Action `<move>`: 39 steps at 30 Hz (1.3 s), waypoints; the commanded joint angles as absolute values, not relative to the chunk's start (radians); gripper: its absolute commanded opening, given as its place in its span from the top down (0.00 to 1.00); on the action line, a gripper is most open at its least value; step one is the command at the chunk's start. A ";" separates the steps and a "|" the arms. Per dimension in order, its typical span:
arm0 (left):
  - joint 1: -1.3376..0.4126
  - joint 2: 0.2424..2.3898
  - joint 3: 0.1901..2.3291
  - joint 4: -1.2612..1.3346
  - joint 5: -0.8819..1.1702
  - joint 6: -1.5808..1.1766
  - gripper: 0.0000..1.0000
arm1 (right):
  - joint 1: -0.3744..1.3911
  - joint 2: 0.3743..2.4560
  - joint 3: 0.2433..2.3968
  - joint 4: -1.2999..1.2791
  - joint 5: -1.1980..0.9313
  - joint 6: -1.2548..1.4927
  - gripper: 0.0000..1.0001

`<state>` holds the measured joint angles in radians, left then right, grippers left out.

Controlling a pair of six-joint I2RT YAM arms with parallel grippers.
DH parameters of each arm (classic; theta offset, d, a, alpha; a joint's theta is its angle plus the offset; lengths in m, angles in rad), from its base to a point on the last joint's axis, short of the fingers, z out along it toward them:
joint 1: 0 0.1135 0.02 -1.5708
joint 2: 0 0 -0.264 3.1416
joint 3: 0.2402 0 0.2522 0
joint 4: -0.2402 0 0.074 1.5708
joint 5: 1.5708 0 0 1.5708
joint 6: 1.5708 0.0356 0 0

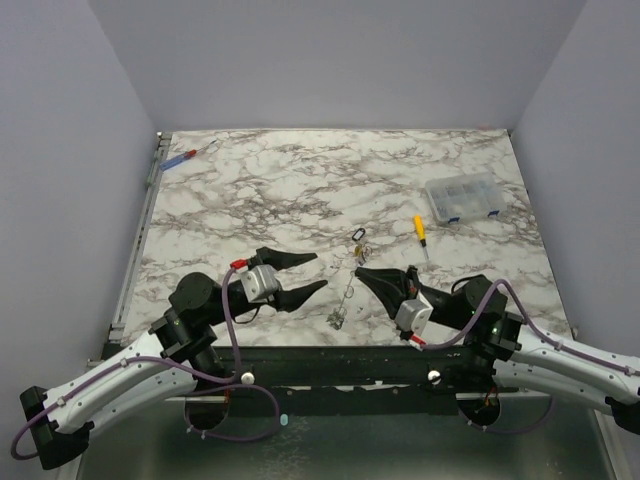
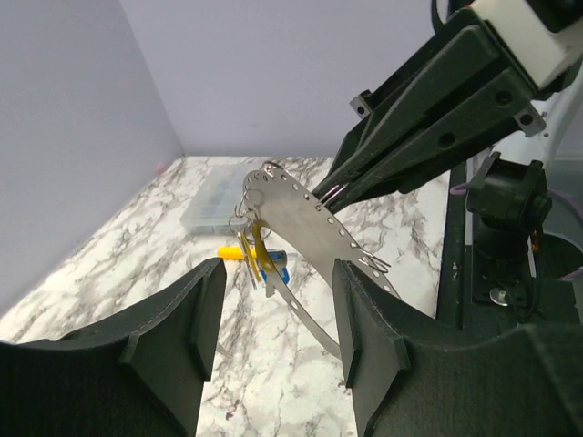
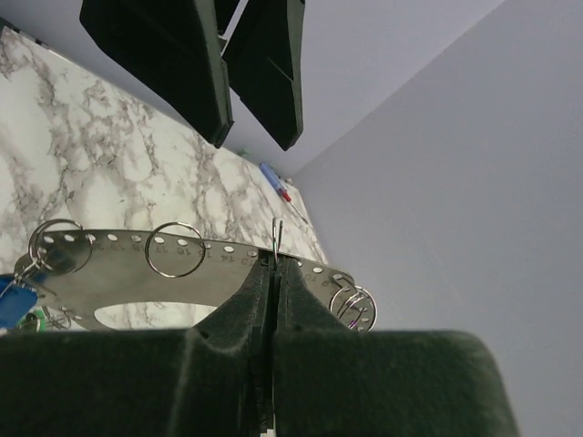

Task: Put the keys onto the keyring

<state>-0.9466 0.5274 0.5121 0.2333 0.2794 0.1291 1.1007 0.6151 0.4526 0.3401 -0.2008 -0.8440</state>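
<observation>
Near the white marble table's [image 1: 300, 180] front edge, the black right gripper [image 3: 273, 266] pinches shut on the keyring [image 3: 118, 273], a flat silver band pierced with holes. The black left gripper [image 1: 320, 270] gapes empty just beside it. Yellow- and blue-capped silver keys [image 2: 262, 253] dangle from the band's far end.

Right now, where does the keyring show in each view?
Top external: keyring low centre of the frame.
Left wrist: keyring in the middle, a perforated band slanting down to the right.
Right wrist: keyring lower left to centre, lying across.
Shared landmark: right gripper, shut on the keyring in all three.
</observation>
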 commanded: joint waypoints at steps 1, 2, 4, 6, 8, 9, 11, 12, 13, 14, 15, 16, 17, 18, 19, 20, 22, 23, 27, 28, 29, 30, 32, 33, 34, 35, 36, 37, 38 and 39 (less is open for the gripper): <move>-0.952 0.540 0.554 0.184 0.134 0.058 0.44 | 1.108 0.620 0.418 0.533 -0.227 -0.895 0.99; -0.952 0.545 0.561 0.180 0.110 0.044 0.44 | 1.108 0.621 0.413 0.559 -0.210 -0.883 0.99; -0.951 0.556 0.577 0.168 0.066 0.018 0.44 | 1.108 0.637 0.414 0.634 -0.130 -0.822 0.99; -0.952 0.573 0.596 0.154 0.021 -0.009 0.44 | 1.107 0.682 0.449 0.648 -0.032 -0.789 0.99; -0.951 0.590 0.610 0.146 -0.022 -0.040 0.44 | 1.107 0.740 0.521 0.584 0.047 -0.776 0.99; -0.951 0.598 0.613 0.145 -0.045 -0.052 0.44 | 1.108 0.763 0.569 0.559 0.088 -0.757 0.99; -0.951 0.618 0.619 0.138 -0.105 -0.083 0.44 | 1.108 0.804 0.636 0.525 0.192 -0.724 1.00; -0.951 0.632 0.628 0.126 -0.136 -0.100 0.44 | 1.107 0.822 0.658 0.539 0.254 -0.714 0.99; -0.951 0.648 0.640 0.110 -0.158 -0.114 0.44 | 1.106 0.836 0.679 0.548 0.313 -0.711 0.99; -0.951 0.667 0.652 0.091 -0.173 -0.125 0.44 | 1.106 0.844 0.697 0.548 0.359 -0.721 0.99; -0.951 0.686 0.666 0.074 -0.184 -0.133 0.44 | 1.105 0.855 0.719 0.547 0.401 -0.729 0.99; -0.951 0.705 0.680 0.059 -0.193 -0.145 0.44 | 1.103 0.863 0.745 0.531 0.444 -0.731 0.99; -0.951 0.727 0.693 0.046 -0.206 -0.160 0.44 | 1.097 0.876 0.775 0.502 0.480 -0.726 0.99; -0.951 0.751 0.711 0.031 -0.218 -0.177 0.43 | 1.091 0.884 0.799 0.482 0.516 -0.722 0.99; -0.951 0.776 0.730 0.014 -0.227 -0.190 0.43 | 1.084 0.886 0.810 0.479 0.545 -0.723 0.99; -0.951 0.806 0.753 0.003 -0.236 -0.197 0.43 | 1.076 0.881 0.815 0.482 0.569 -0.730 0.99; -0.950 0.865 0.796 -0.045 -0.271 -0.233 0.43 | 1.065 0.871 0.823 0.489 0.630 -0.755 0.99; -0.950 0.896 0.820 -0.070 -0.289 -0.253 0.43 | 1.062 0.864 0.824 0.489 0.652 -0.776 0.99; -0.950 1.026 0.913 -0.135 -0.297 -0.311 0.42 | 1.056 0.804 0.809 0.487 0.714 -0.848 0.99; -0.949 1.064 0.939 -0.155 -0.293 -0.327 0.42 | 1.055 0.783 0.806 0.478 0.723 -0.857 0.99; -0.948 1.099 0.966 -0.175 -0.290 -0.344 0.42 | 1.055 0.764 0.801 0.471 0.733 -0.863 0.99; -0.947 1.151 0.993 -0.191 -0.287 -0.360 0.42 | 1.054 0.744 0.797 0.465 0.744 -0.868 0.99; -0.944 1.221 1.035 -0.208 -0.275 -0.389 0.41 | 1.054 0.703 0.785 0.444 0.756 -0.869 0.99; -0.941 1.248 1.053 -0.206 -0.249 -0.401 0.39 | 1.054 0.682 0.778 0.432 0.762 -0.868 0.99; -0.938 1.271 1.069 -0.193 -0.208 -0.407 0.37 | 1.054 0.663 0.773 0.423 0.766 -0.867 0.99; -0.937 1.287 1.079 -0.176 -0.185 -0.427 0.35 | 1.054 0.642 0.768 0.408 0.768 -0.863 0.99; -0.937 1.300 1.081 -0.147 -0.178 -0.451 0.34 | 1.054 0.622 0.767 0.391 0.771 -0.861 0.99; -0.934 1.309 1.072 -0.110 -0.174 -0.472 0.34 | 1.054 0.604 0.764 0.375 0.776 -0.859 0.99; -0.926 1.320 1.063 -0.076 -0.172 -0.492 0.34 | 1.054 0.585 0.763 0.363 0.783 -0.857 1.00; -0.919 1.339 1.062 -0.060 -0.193 -0.517 0.34 | 1.054 0.569 0.762 0.351 0.791 -0.857 0.99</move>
